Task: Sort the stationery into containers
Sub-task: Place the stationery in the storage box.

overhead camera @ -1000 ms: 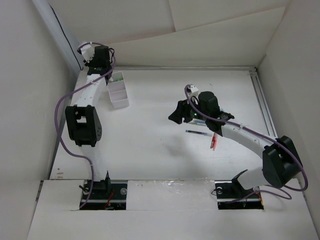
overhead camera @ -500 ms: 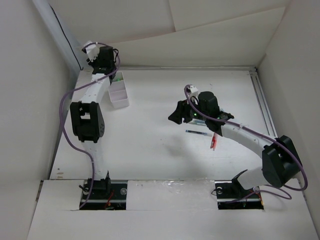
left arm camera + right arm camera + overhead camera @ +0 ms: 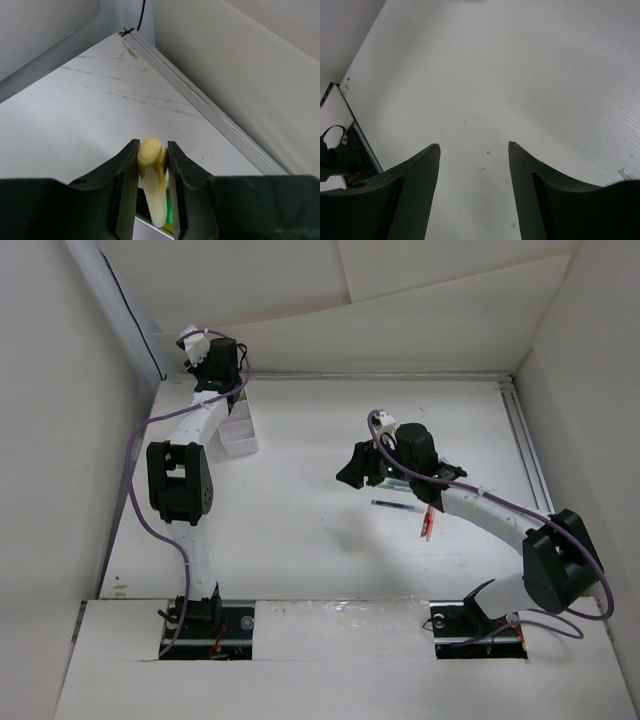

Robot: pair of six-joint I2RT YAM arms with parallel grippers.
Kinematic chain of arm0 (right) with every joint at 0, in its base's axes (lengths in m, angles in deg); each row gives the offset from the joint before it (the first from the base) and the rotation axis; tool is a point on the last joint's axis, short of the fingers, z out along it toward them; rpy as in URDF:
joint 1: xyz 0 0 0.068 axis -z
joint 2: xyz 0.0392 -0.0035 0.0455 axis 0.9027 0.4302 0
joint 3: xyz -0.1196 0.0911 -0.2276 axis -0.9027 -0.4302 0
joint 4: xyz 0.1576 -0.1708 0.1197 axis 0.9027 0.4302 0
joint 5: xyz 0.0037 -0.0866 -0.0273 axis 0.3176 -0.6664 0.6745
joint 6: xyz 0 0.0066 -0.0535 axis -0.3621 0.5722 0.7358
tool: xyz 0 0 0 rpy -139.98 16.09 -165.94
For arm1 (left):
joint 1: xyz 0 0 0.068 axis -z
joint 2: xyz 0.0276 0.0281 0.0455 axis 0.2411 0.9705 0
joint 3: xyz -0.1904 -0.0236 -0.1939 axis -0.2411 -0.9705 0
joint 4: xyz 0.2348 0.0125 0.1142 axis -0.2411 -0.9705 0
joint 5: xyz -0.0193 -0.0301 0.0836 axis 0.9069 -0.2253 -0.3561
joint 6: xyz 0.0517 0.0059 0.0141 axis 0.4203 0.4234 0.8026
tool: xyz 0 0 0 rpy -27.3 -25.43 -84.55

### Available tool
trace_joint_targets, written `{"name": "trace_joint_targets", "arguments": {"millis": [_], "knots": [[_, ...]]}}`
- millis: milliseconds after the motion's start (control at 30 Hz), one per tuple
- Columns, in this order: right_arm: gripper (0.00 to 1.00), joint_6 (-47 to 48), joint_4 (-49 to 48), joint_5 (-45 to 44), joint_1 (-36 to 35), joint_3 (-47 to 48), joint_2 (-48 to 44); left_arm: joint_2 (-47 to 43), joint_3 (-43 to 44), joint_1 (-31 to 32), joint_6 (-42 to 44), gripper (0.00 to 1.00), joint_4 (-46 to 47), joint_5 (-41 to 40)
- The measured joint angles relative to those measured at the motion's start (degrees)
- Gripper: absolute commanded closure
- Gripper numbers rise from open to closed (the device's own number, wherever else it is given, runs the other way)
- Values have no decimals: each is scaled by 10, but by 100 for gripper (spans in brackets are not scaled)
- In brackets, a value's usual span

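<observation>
1. We are pinching a yellow piece (image 3: 151, 175) upright between the closed jaws of the left gripper (image 3: 152, 146), at the far left corner of the table (image 3: 300, 530).
2. The white box (image 3: 238, 437) is sitting directly below that gripper. A green piece (image 3: 171, 216) seems to be lying in it, just beside the yellow one's lower end.
3. To do this well, we are aiming to lower the yellow piece straight down inside the walls before letting go, so it is not tipping out.
4. The right gripper (image 3: 473, 146) is hanging open and empty over bare table at mid-right, with a blue pen (image 3: 392, 505) and a red pen (image 3: 428, 525) lying near it.
</observation>
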Motion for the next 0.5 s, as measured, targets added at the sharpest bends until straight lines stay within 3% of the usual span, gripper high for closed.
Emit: {"name": "trace_joint_targets", "arguments": {"millis": [133, 300, 500], "knots": [[37, 0, 0, 0, 0, 0, 0, -5, -22, 0, 3, 72, 5, 3], [37, 0, 0, 0, 0, 0, 0, -21, -43, 0, 4, 60, 7, 13], [37, 0, 0, -4, 0, 0, 0, -73, -79, 8, 2, 56, 14, 27]]}}
